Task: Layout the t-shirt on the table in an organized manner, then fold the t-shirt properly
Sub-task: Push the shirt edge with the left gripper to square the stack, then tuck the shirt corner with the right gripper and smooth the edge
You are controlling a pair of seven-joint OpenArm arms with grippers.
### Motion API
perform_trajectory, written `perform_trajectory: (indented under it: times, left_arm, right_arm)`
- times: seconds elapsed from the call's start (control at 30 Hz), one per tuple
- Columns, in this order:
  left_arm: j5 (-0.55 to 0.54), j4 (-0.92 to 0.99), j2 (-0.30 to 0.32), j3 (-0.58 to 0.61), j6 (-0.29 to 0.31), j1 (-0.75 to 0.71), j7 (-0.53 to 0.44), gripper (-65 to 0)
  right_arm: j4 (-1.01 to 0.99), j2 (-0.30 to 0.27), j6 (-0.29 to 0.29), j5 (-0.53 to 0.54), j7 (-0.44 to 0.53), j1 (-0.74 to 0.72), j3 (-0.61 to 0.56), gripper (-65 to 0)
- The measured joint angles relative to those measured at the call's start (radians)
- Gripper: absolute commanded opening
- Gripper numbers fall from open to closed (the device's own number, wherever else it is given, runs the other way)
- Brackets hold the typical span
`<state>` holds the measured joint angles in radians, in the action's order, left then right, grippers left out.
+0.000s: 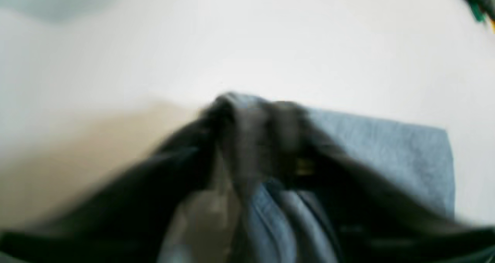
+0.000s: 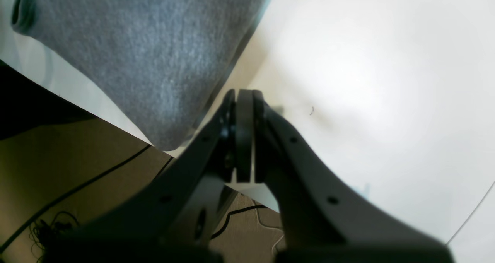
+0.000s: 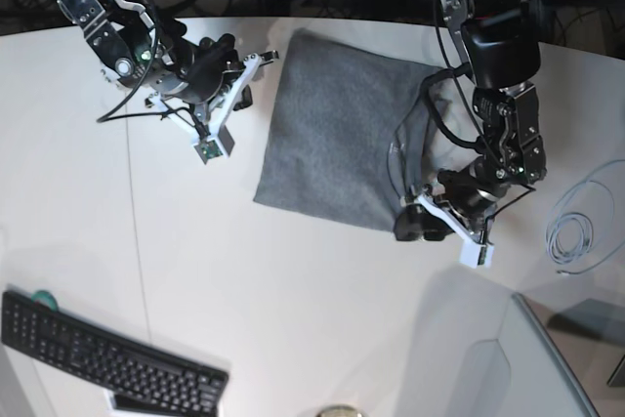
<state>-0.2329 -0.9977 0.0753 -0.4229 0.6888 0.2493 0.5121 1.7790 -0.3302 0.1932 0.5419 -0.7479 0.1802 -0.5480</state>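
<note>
T-shirt point(image 3: 337, 134) lies folded mid-table point(image 3: 244, 290) (my left gripper at one corner).

- The t-shirt point(image 3: 337, 144) is plain heather grey, folded into a flat, roughly rectangular shape with a bunched corner at one end
- It lies on the white table point(image 3: 293, 310), near the curved far edge

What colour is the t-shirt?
Plain heather grey t-shirt, no print; the base view shows it best.
</note>
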Motion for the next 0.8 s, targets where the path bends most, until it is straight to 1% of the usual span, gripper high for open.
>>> perform_trajectory:
  times: [0.07, 0.1, 0.2, 0.27, 0.33, 0.4, 0.47, 0.53, 0.57, 0.67, 0.8]
  left_arm:
    - [0.001, 0.001, 0.000, -0.002, 0.000, 0.011, 0.000, -6.3]
    - [0.000, 0.000, 0.000, -0.008, 0.000, 0.016, 0.000, -0.7]
    - [-0.016, -0.067, 0.003, -0.014, 0.000, 0.002, 0.012, 0.0]
    - [-0.109, -0.166, 0.016, -0.040, 0.000, -0.043, 0.026, 0.0]
    - [-0.174, -0.270, 0.046, -0.048, -0.003, -0.122, 0.079, 0.0]
    - [-0.202, -0.330, 0.063, -0.048, -0.006, -0.219, 0.107, 0.0]
    - [-0.216, -0.344, 0.060, -0.048, -0.005, -0.308, 0.110, 0.0]
    - [-0.208, -0.340, 0.047, -0.045, -0.002, -0.359, 0.115, 0.0]
    - [-0.209, -0.338, 0.044, -0.042, 0.000, -0.372, 0.096, 0.0]
    - [-0.225, -0.313, 0.058, -0.022, 0.000, -0.365, 0.052, 0.0]
    - [-0.217, -0.253, 0.058, 0.025, -0.002, -0.351, 0.058, 0.0]
  right_arm:
    - [0.000, 0.000, 0.000, 0.000, 0.000, 0.000, 0.000, -65.0]
    - [0.000, 0.000, 0.000, 0.000, 0.000, 0.000, 0.000, -65.0]
    - [0.000, 0.000, 0.000, 0.000, 0.000, 0.001, 0.000, -65.0]
    - [0.000, 0.001, 0.000, 0.000, 0.000, 0.002, -0.001, -65.0]
    - [0.000, 0.000, 0.000, 0.000, 0.002, 0.003, -0.001, -65.0]
    - [0.000, -0.001, 0.000, 0.000, 0.000, 0.004, -0.001, -65.0]
    - [0.000, 0.002, 0.000, 0.001, 0.004, 0.004, -0.002, -65.0]
    - [0.000, 0.000, 0.000, 0.003, 0.000, 0.003, -0.002, -65.0]
    - [0.000, -0.002, 0.000, -0.001, 0.000, 0.003, -0.002, -65.0]
    - [0.000, -0.001, 0.000, 0.000, 0.001, 0.000, -0.001, -65.0]
    - [0.000, 0.000, 0.000, 0.000, 0.001, -0.002, -0.002, -65.0]
